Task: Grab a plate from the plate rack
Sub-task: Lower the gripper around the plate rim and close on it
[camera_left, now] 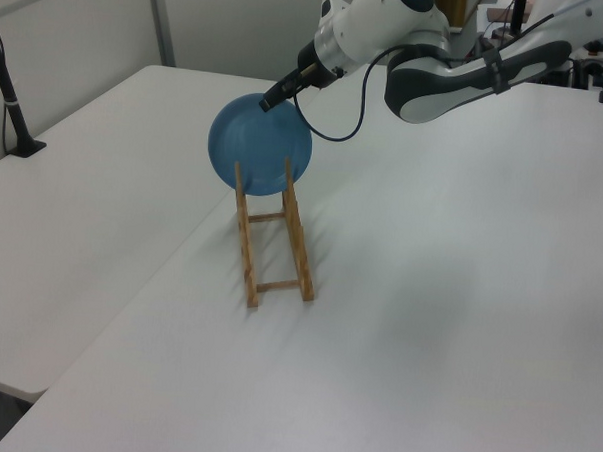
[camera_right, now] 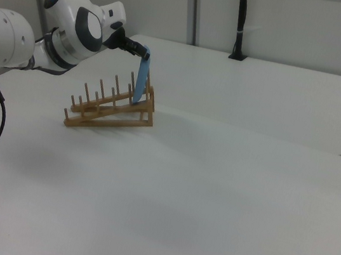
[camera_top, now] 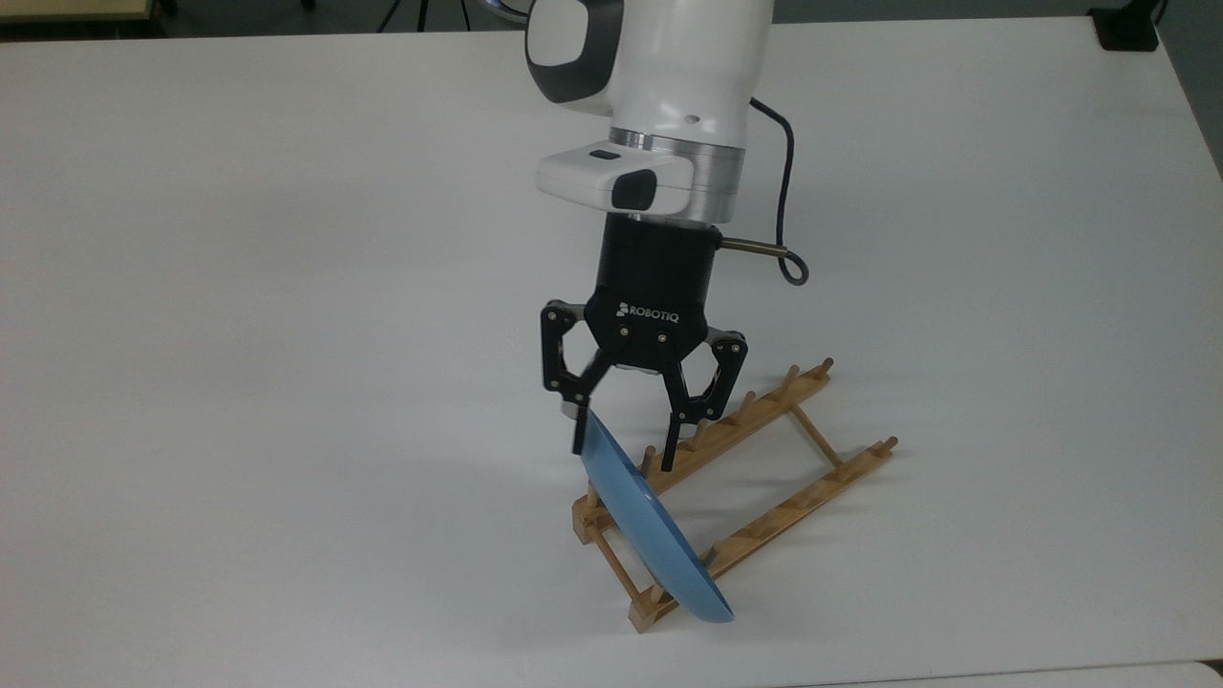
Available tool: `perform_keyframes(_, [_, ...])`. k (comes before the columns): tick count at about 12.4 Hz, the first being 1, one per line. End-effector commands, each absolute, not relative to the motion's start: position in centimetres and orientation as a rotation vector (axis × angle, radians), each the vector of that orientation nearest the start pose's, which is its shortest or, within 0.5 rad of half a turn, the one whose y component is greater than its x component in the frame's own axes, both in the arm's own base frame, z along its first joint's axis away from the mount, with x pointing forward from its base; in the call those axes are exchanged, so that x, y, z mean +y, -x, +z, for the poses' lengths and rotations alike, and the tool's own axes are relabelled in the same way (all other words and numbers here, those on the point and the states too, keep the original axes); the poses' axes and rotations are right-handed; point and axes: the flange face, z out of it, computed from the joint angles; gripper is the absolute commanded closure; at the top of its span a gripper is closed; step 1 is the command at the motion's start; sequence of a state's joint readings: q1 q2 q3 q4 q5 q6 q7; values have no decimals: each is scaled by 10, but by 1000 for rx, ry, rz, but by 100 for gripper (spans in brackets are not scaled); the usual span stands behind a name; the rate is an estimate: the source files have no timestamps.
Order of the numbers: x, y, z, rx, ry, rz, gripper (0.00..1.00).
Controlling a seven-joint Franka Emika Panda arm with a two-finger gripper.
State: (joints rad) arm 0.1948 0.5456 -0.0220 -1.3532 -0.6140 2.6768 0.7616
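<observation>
Field note for you, operator: the plate (camera_top: 642, 521) stood on edge in the end slot of the plate rack (camera_top: 764, 449), at the rack's near end in the top view, leaning slightly and propped by the short pegs, which is why it kept upright without any grip on it. The rack sat flat on the white counter (camera_top: 239, 334), its two rails running away toward the top view's upper right. Your pincer (camera_top: 623, 449) hung at a slant over the plate's upper rim with its fingers spread wide, one finger (camera_top: 579, 435) on the top view's left of the rim and the other on the right, beside a peg; you had it straddling the edge, I judge, so a squeeze would pinch the rim across its thin section. Nothing was clamped yet, and whether the left finger touched the rim I could not tell. The top view gave you the plate nearly edge-on and the finger spread plainly. The left view showed the plate (camera_left: 260, 144) as a full blue disc with the pincer (camera_left: 269, 100) at its top edge, which confirmed the approach point. The right view showed the plate (camera_right: 141, 79) as a thin blue strip at the rack's (camera_right: 109, 113) right end, with the arm reaching in from the right view's left.
</observation>
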Motion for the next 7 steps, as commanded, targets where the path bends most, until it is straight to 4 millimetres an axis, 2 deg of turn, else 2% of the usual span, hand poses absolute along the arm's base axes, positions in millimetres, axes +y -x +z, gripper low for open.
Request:
perform_keyframes(1, [160, -746, 490, 150, 2928, -1434, 52])
perform_keyframes(4, [156, -748, 484, 114, 2956, -1450, 58])
perform_keyframes(5, [156, -748, 482, 112, 2960, -1451, 67])
perform_keyframes(6, [156, -748, 483, 110, 2960, -1454, 71])
perform_keyframes(7, [156, -748, 483, 101, 2966, -1459, 78])
